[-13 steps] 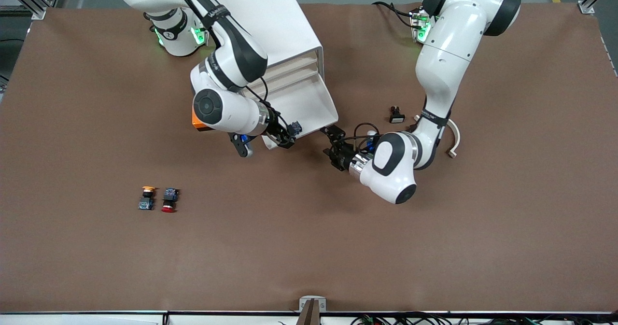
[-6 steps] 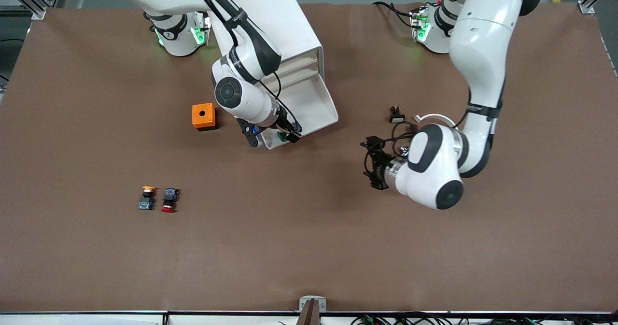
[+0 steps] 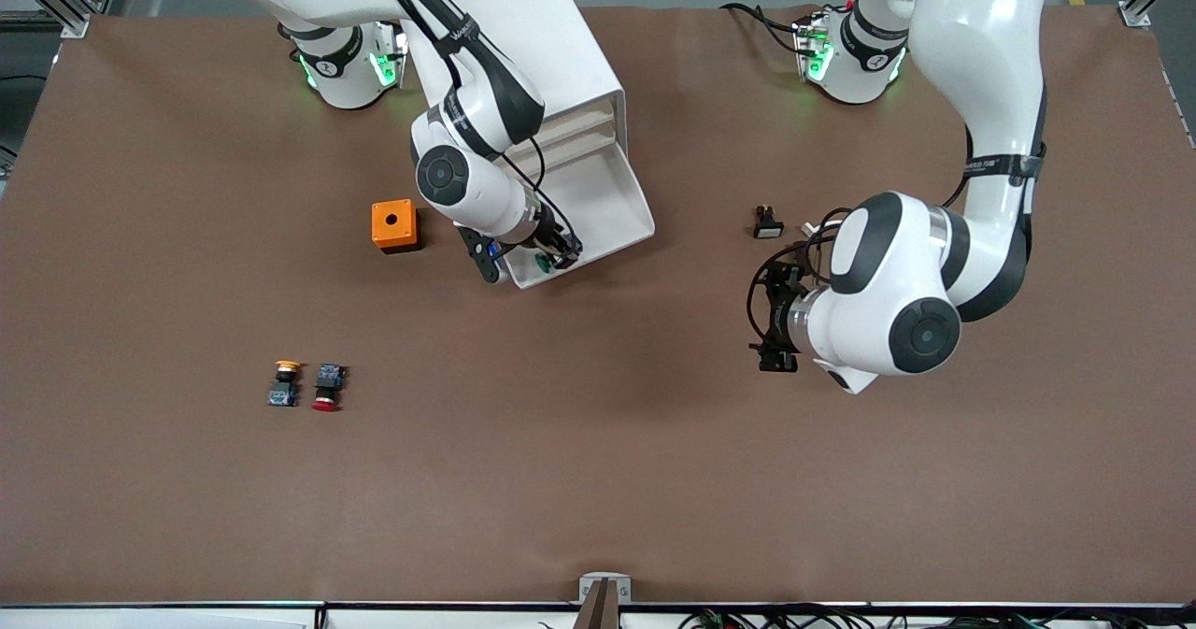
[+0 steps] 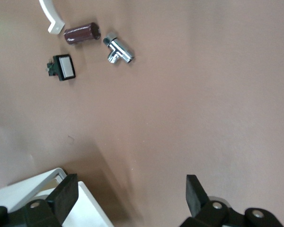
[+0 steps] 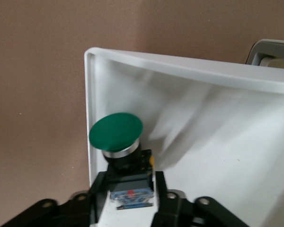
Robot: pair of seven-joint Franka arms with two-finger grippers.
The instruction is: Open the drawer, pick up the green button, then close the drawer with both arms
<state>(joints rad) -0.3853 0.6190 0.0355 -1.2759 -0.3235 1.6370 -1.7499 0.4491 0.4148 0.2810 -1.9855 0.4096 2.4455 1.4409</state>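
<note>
The button [image 5: 120, 156] had a round green cap on a silver collar, a black body and a blue rear block. It sat inside the drawer [image 3: 598, 204], in the corner nearest the front camera toward the right arm's end. The drawer was a shallow white tray pulled out of the white cabinet [image 3: 523, 40].

The right gripper [image 5: 124, 189] was closed on the button, with a finger on each side of the black body. The left gripper [image 4: 130, 194] hung with its fingers spread wide and held nothing, over bare table toward the left arm's end.

The front view showed only a green speck at the right gripper [image 3: 551, 257]; the right wrist view showed the cap, body and grip. The left wrist view alone showed a chrome fitting [image 4: 118, 49] and a dark cylinder [image 4: 82, 33] beside a white-faced switch [image 4: 62, 67].

In the front view, the button lay close against the drawer's rim. An orange box [image 3: 393, 225] stood at the drawer's 9 o'clock. Open table surrounded the left gripper [image 3: 775, 321].
</note>
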